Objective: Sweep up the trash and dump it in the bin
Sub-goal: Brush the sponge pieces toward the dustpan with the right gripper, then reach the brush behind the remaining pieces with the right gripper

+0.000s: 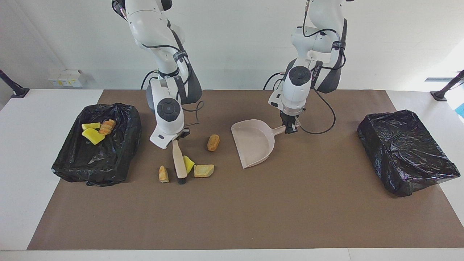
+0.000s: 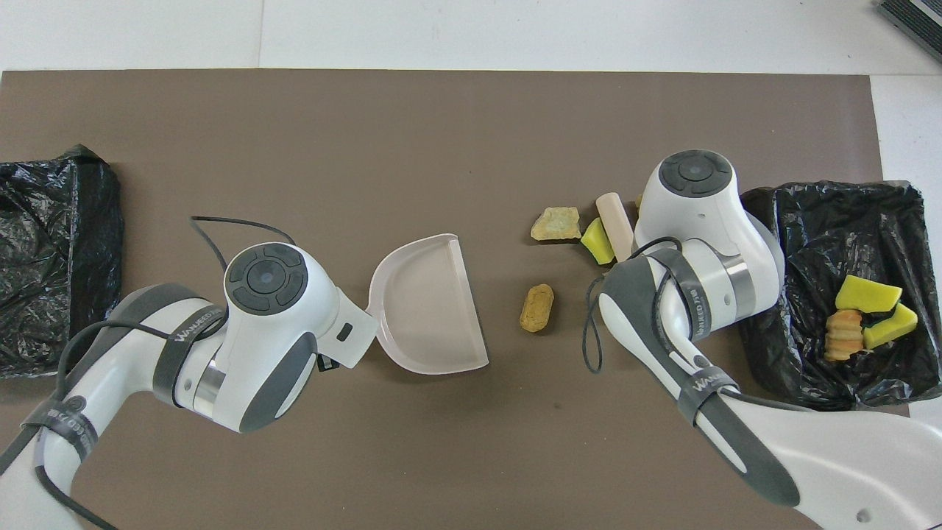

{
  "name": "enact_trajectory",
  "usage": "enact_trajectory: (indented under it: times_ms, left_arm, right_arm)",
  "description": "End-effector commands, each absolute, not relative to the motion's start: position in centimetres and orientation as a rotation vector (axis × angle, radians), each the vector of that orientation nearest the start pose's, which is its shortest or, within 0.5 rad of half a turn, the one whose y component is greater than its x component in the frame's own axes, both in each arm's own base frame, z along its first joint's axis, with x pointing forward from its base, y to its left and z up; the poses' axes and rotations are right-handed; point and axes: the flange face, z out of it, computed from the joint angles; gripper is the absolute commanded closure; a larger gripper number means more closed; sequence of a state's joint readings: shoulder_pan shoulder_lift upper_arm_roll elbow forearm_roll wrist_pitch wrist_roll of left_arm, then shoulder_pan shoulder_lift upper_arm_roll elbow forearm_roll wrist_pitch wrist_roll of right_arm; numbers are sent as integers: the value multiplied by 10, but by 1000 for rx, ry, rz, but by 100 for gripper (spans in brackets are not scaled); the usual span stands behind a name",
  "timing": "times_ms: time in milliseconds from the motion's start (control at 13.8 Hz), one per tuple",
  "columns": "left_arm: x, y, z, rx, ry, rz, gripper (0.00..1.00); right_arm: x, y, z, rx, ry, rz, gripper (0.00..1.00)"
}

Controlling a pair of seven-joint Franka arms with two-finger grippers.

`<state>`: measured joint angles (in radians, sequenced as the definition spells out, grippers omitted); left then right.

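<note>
My right gripper [image 1: 180, 137] is shut on a beige brush [image 1: 179, 163] whose black bristles rest on the brown mat. A yellow sponge wedge [image 1: 188, 164] touches the brush, with a tan chunk [image 1: 203, 170] beside it. Another tan chunk [image 1: 163, 174] lies on the brush's other flank. An orange-brown bun-like lump [image 1: 213, 142] lies between the brush and the beige dustpan [image 1: 253, 143]. My left gripper [image 1: 290, 127] is shut on the dustpan's handle. The pan lies flat, its mouth toward the trash. In the overhead view both grippers are hidden under their wrists.
A black-bagged bin [image 1: 119, 159] at the right arm's end holds two yellow wedges [image 1: 92, 135] and a ridged orange lump [image 1: 107, 127]. A second black-bagged bin [image 1: 406, 152] stands at the left arm's end. The brown mat [image 1: 253, 217] covers the white table.
</note>
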<state>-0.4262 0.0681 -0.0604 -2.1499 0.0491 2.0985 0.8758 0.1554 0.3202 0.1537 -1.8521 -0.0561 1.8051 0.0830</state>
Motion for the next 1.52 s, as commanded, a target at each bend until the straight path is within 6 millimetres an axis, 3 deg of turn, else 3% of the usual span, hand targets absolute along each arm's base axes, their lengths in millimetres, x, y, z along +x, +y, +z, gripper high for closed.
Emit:
enact_trajectory:
  times_ms: [0, 217, 362, 506, 578, 795, 940, 1012, 1157, 1446]
  left_arm:
    - [467, -246, 358, -2402, 1976, 180, 100]
    - [467, -246, 357, -2402, 1976, 182, 100]
    - [468, -246, 358, -2402, 1975, 175, 100]
    - [468, -246, 357, -2402, 1976, 175, 100]
    - [468, -246, 358, -2402, 1976, 173, 100]
    - [470, -247, 358, -2432, 1934, 148, 100]
    - [471, -246, 357, -2436, 1930, 148, 100]
    - [471, -246, 357, -2439, 1926, 153, 100]
    - [470, -245, 357, -2440, 1924, 160, 100]
    - [469, -245, 357, -2441, 1924, 169, 100]
  right_arm:
    - [546, 213, 340, -2991, -388, 586, 100]
    - [541, 243, 357, -2965, -341, 577, 100]
    - [540, 243, 391, -2981, -296, 546, 100]
    - [539, 214, 429, -3050, -246, 492, 100]
    - [545, 187, 438, -3115, -238, 468, 100]
    - [561, 119, 428, -3335, -347, 427, 100]
    - [576, 72, 406, -3445, -372, 420, 100]
    - [583, 58, 388, -3450, -363, 411, 100]
    - [594, 41, 369, -3471, -342, 392, 100]
    - [596, 46, 334, -3418, -220, 453, 100]
